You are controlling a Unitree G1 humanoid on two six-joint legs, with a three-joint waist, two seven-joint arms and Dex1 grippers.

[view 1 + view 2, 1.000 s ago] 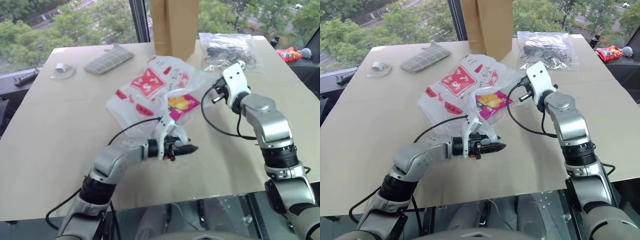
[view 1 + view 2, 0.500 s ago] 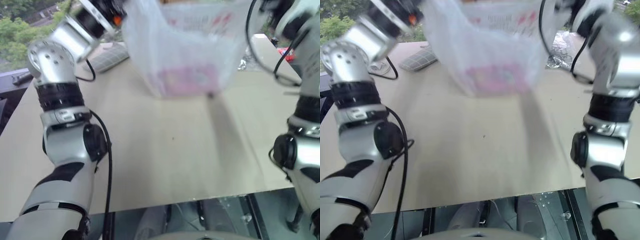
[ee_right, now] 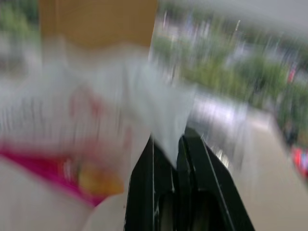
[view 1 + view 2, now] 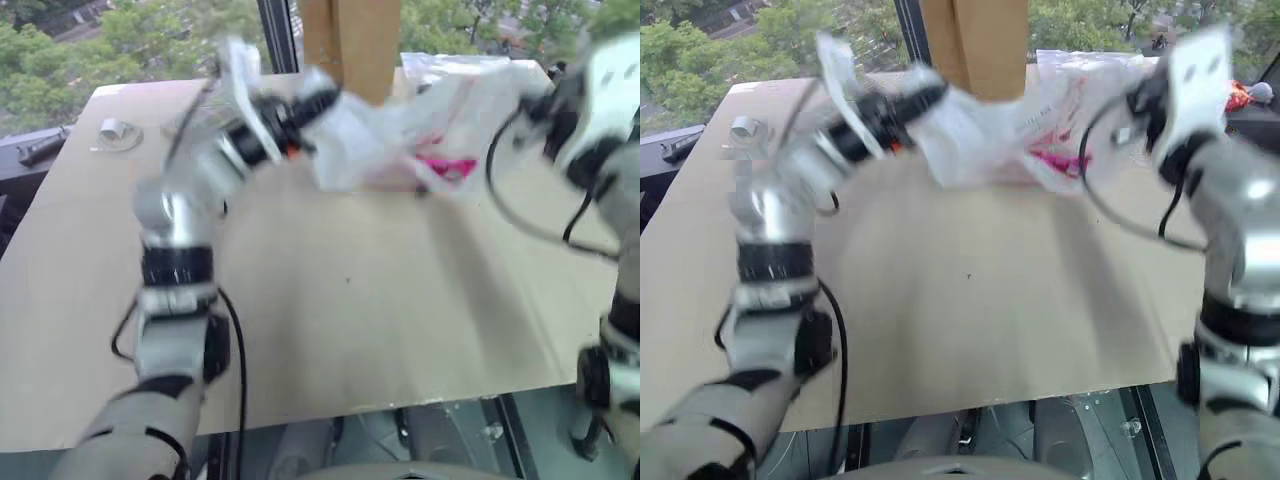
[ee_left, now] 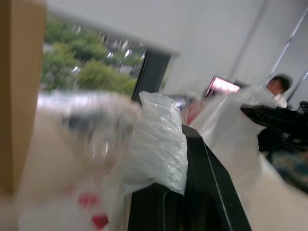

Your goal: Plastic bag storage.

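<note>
The left gripper [image 4: 318, 100] is pinched on one edge of the plastic bag [image 4: 420, 135], and the right gripper [image 4: 1137, 105] is clamped on the opposite edge, so the bag hangs stretched between them above the bench [image 4: 340, 300]. A pink packet [image 4: 447, 167] sags inside it, and the brown paper bag [image 4: 352, 40] stands just behind. The lift looks done; storing the bag remains. The left wrist view adds a person [image 5: 276, 86] beyond (unseen from the head).
</note>
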